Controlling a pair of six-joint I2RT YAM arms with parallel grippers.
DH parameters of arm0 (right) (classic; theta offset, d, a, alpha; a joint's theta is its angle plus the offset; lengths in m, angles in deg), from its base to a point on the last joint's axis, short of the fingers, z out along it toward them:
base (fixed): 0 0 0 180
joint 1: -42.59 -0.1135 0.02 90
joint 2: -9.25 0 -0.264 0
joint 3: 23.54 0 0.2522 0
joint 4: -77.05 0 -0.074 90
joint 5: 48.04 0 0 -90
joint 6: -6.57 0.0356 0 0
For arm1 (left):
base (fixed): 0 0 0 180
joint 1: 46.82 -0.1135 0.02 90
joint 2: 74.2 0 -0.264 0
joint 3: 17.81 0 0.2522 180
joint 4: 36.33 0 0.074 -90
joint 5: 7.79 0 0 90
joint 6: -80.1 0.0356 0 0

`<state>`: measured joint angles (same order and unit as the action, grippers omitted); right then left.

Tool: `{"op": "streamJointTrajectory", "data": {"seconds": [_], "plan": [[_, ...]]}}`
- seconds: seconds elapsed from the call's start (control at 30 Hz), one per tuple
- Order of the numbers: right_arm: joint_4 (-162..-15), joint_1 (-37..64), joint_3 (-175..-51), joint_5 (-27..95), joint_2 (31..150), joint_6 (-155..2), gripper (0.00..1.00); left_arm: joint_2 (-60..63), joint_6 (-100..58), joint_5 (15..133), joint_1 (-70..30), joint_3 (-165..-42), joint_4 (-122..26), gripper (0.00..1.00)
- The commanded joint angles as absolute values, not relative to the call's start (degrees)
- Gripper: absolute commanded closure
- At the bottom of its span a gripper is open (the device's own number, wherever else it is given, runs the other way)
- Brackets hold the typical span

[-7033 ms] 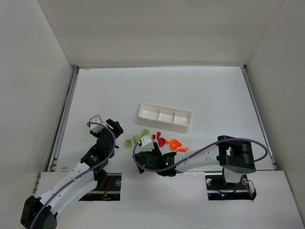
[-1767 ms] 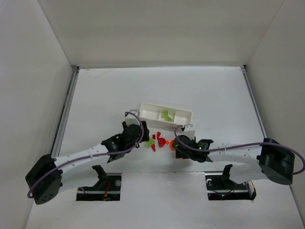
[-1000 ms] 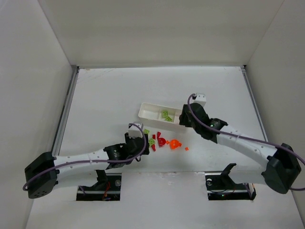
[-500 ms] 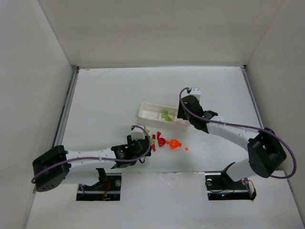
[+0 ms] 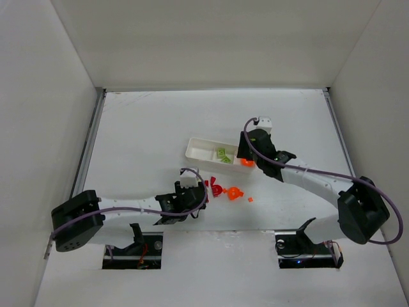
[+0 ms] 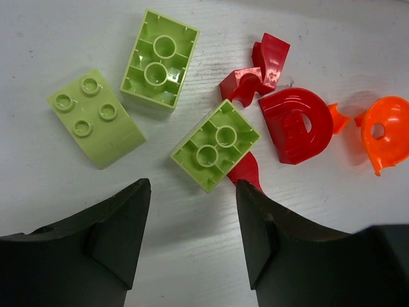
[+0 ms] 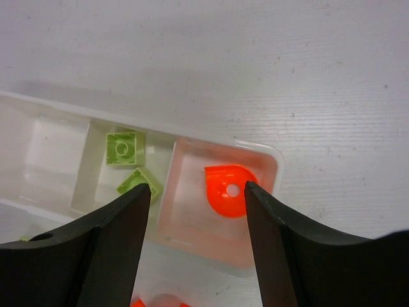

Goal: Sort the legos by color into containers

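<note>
- Since the frame half a second back, an orange round piece (image 7: 229, 190) has turned up in the right-end compartment of the white tray (image 5: 199, 151), and the right gripper (image 7: 198, 192) has spread wider above it.
- That gripper hangs over the same compartment with its fingers apart and nothing between them. The orange round piece lies flat on the compartment floor, its centre hole showing.
- Two lime bricks (image 7: 126, 148) sit in the middle compartment. One has its hollow underside up; the other is partly hidden behind a finger.
- The left gripper (image 6: 192, 214) has edged closer to the loose pile on the table (image 5: 160, 121). It hovers low with its fingers spread and empty.
- Just ahead of its fingertips lies an upturned lime brick (image 6: 215, 145), resting over the edge of a red sliver (image 6: 246, 171).
- Farther out are a second upturned lime brick (image 6: 160, 61) and a curved lime brick (image 6: 96, 118), studs up. The two are close together but apart.
- A red arch (image 6: 297, 125) lies just beside the nearest upturned brick, with a small red piece (image 6: 262, 64) touching its far side.
- An orange dish (image 6: 383, 134) lies past the arch, with an orange scrap (image 6: 339, 118) between them (whether they touch cannot be told).
- In the top view, a tiny orange bit (image 5: 250, 199) lies alone, right of the pile.
</note>
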<state>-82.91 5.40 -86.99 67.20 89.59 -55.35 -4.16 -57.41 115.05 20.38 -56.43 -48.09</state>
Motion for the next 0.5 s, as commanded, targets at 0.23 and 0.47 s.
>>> {"op": "streamJointTrajectory", "data": {"seconds": [0.23, 0.47], "plan": [[-89.46, 3.09, -82.39, 67.01, 84.49, -55.22, 0.34, -2.84, -62.72, 116.93, 25.38, -59.87, -47.37, 0.55], [-91.39, 2.47, -80.01, 66.05, 82.65, -54.87, 0.34, 2.34, -63.16, 117.81, 25.3, -62.51, -46.23, 0.53]]}}
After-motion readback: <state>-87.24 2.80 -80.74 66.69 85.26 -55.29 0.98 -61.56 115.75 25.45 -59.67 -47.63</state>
